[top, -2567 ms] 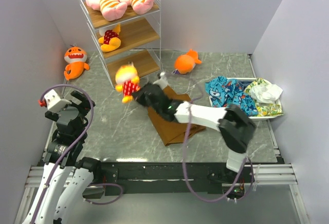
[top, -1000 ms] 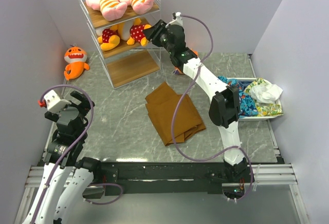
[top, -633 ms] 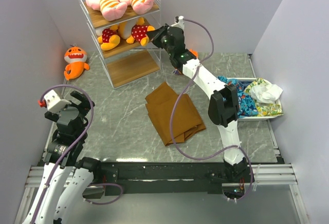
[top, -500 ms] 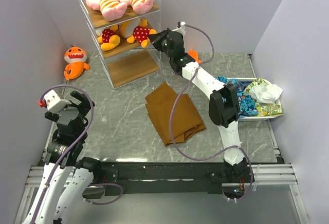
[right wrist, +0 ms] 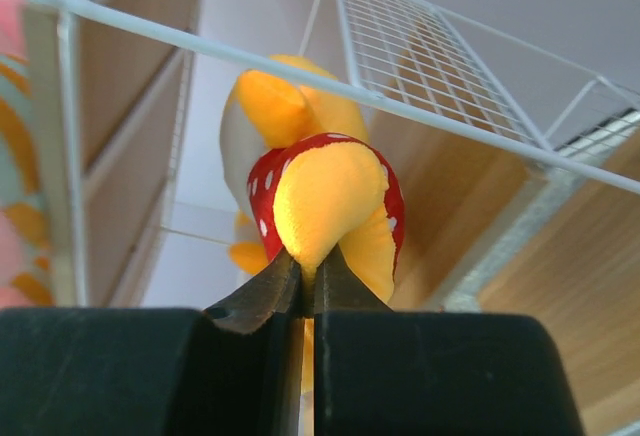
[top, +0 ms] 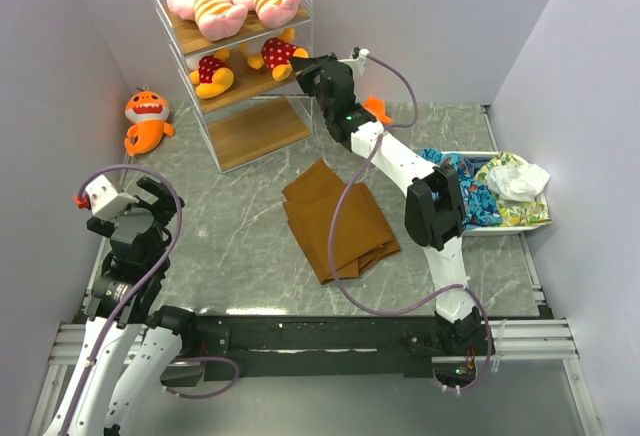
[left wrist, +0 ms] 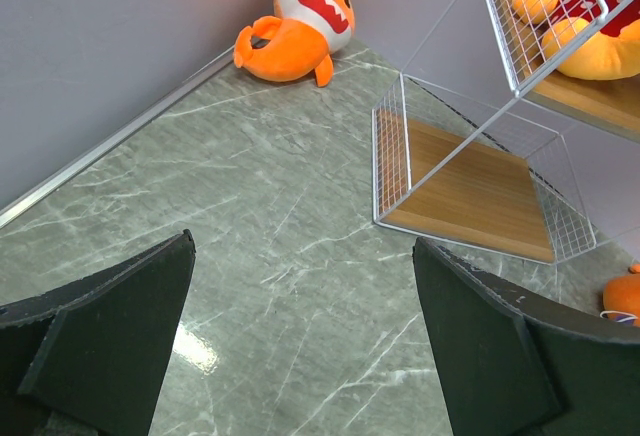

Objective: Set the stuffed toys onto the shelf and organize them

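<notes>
The shelf [top: 255,131] stands at the back left, with two pink striped stuffed toys [top: 215,1] on its top board. On the middle board sit two yellow polka-dot toys, one on the left [top: 212,74] and one on the right [top: 278,53]. My right gripper [top: 303,64] reaches in from the right. It is shut on a yellow limb of the right-hand toy [right wrist: 330,196], jaws pinched at my right gripper [right wrist: 305,281]. One orange shark [top: 147,119] lies left of the shelf, another [top: 377,109] behind the right arm. My left gripper [top: 130,201] hangs open and empty over the floor [left wrist: 302,246].
A folded brown cloth [top: 335,216] lies mid-table. A white tray [top: 545,216] with colourful fabric [top: 450,181] sits at the right. Walls close in on the left, back and right. The shelf's bottom board [left wrist: 470,196] is bare, and the left shark [left wrist: 300,26] rests by the wall.
My right gripper went from half open to shut on the yellow toy's limb and drew slightly right, shifting the toy along the middle board. The left arm stayed still.
</notes>
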Available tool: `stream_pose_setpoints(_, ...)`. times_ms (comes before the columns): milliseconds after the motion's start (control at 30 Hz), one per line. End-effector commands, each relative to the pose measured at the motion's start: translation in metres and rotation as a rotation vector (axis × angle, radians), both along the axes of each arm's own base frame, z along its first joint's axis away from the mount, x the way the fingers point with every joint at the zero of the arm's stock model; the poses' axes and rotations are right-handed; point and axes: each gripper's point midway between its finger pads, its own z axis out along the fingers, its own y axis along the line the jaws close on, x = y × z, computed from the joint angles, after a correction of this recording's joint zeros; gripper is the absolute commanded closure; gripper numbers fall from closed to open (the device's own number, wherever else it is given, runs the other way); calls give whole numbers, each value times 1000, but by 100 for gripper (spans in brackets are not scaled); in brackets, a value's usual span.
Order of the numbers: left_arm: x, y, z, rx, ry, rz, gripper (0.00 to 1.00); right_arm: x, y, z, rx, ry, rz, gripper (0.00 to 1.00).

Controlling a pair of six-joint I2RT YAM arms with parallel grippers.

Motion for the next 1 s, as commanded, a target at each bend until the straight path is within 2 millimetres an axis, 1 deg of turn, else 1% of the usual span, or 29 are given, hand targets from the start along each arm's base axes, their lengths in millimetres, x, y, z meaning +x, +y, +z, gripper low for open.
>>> stream_pose_setpoints(0, 0, 3, 6, -9, -37, 19, 3, -1, -4, 46, 132, -76, -49, 93)
stream_pose_setpoints(33, 0, 3, 5, -9, -34, 19, 3, 1, -1, 42, 140, -68, -51, 92)
stream_pose_setpoints(67, 0, 3, 5, -8, -31, 21, 3, 2, 1, 43, 143, -70, -48, 91)
stream_pose_setpoints(100, 0, 3, 5, -10, -31, 21, 3, 2, 3, 49, 153, -82, -43, 86)
stream_pose_setpoints(167, -1, 3, 5, -11, -32, 23, 3, 5, 6, 43, 147, -68, -38, 79)
stream_pose_setpoints(200, -1, 3, 5, -12, -33, 23, 3, 5, 9, 48, 152, -72, -33, 76)
stream_pose_setpoints(300, -1, 3, 6, -15, -42, 20, 3, 5, 9, 41, 152, -57, -35, 70)
stream_pose_setpoints(367, -1, 2, 6, -17, -42, 15, 3, 4, 7, 42, 157, -56, -37, 67)
stream_pose_setpoints(400, 0, 2, 5, -16, -40, 11, 3, 3, 7, 39, 152, -51, -38, 66)
stream_pose_setpoints(433, 0, 1, 6, -15, -41, 7, 3, 2, 7, 41, 152, -54, -35, 65)
stream_pose_setpoints(467, 1, 0, 5, -9, -40, -1, 3, 2, 7, 39, 148, -48, -33, 62)
stream_pose_setpoints(567, 5, -6, 6, 26, -40, -52, 3, -1, 7, 44, 134, -59, -19, 57)
stream_pose_setpoints(600, 8, -12, 6, 51, -33, -92, 3, -3, 9, 44, 124, -63, -3, 56)
stream_pose_setpoints(633, 11, -18, 10, 63, -53, -132, 2, -5, 9, 49, 119, -70, 4, 55)
stream_pose_setpoints(667, 14, -22, 8, 109, -38, -175, 2, -6, 10, 45, 109, -66, 9, 55)
stream_pose_setpoints(700, 17, -35, 9, 125, -38, -257, 1, -11, 7, 54, 104, -83, 10, 54)
stream_pose_setpoints(733, 19, -41, 10, 143, -40, -295, 1, -13, 6, 57, 100, -95, 16, 54)
stream_pose_setpoints(767, 22, -46, 15, 189, -45, -333, 1, -14, 4, 52, 85, -90, 15, 52)
stream_pose_setpoints(833, 27, -63, 21, 234, -58, -437, 2, -20, 1, 59, 66, -106, 32, 50)
stream_pose_setpoints(867, 32, -66, 28, 273, -71, -462, 3, -20, 0, 57, 57, -103, 37, 48)
stream_pose_setpoints(900, 34, -70, 33, 295, -78, -486, 4, -22, -4, 62, 58, -108, 43, 45)
stream_pose_setpoints(933, 36, -83, 41, 327, -100, -559, 5, -23, -6, 64, 61, -109, 51, 42)
stream_pose_setpoints(967, 41, -87, 42, 393, -92, -595, 7, -26, -4, 56, 50, -102, 75, 40)
